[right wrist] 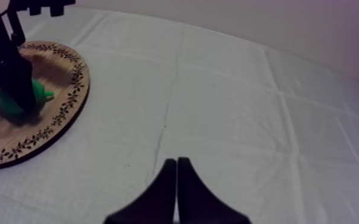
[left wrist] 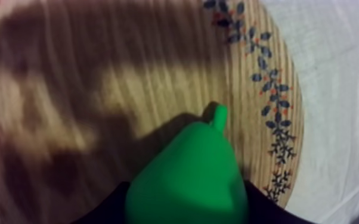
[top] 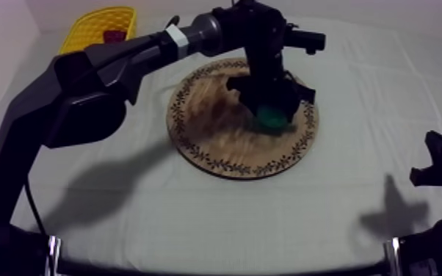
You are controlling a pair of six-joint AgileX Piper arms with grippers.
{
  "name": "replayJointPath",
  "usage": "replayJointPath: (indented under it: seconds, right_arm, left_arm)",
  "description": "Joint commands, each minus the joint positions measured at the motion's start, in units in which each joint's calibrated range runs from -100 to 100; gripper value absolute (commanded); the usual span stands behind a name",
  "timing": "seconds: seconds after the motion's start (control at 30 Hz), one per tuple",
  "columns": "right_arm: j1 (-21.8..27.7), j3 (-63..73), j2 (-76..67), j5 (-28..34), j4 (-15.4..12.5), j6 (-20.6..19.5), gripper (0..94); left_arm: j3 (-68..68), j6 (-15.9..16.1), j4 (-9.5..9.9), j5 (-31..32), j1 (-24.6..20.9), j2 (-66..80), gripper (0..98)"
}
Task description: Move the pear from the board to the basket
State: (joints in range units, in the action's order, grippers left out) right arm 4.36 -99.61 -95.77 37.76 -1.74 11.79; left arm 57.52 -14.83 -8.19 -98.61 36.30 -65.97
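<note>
Pear sits on the board, about 3 o'clock from board centre, just inside the patterned rim. In the left wrist view the pear has its stem pointing toward the rim, with black fingers hugging it on both sides. Left hand comes down from above and is closed round the pear. Can't tell if the pear is lifted or touching the wood. From the right wrist view the pear is low against the board, partly hidden by the left hand.

Basket is at 10 o'clock from the board, at the far left corner of the worktop, well apart from the pear. Small red fruit lies inside it.

Right hand rests at 4 o'clock from the board, by the worktop's right edge. Its fingers lie together as a narrow wedge, nothing held.
</note>
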Motion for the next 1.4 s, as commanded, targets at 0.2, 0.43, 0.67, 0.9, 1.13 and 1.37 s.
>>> replayJointPath:
  seconds: [0.2,0.43,0.67,0.9,1.13,1.37]
  right_arm:
    - [0.00,-0.05,0.01,-0.02,0.01,0.02,0.5]
    - [0.00,-0.05,0.01,-0.02,0.01,0.05,0.5]
    - [0.00,-0.05,0.01,-0.02,0.01,0.05,0.5]
    - [0.00,-0.05,0.01,-0.02,0.01,0.05,0.5]
    - [0.00,-0.05,0.01,-0.02,0.01,0.02,0.5]
    - [0.00,-0.05,0.01,-0.02,0.01,0.02,0.5]
  left_arm:
    - [-9.09,-1.03,1.78,0.84,-0.44,9.47,34.2]
    - [-23.49,-0.90,2.29,1.32,-1.29,24.24,35.6]
    - [-41.12,1.91,2.36,1.56,-4.51,40.40,40.7]
    - [-53.10,6.34,3.92,1.68,-10.48,51.84,43.2]
    - [-54.55,8.32,6.68,1.82,-16.07,55.89,42.5]
    - [-47.91,6.68,7.89,2.14,-20.59,53.76,42.4]
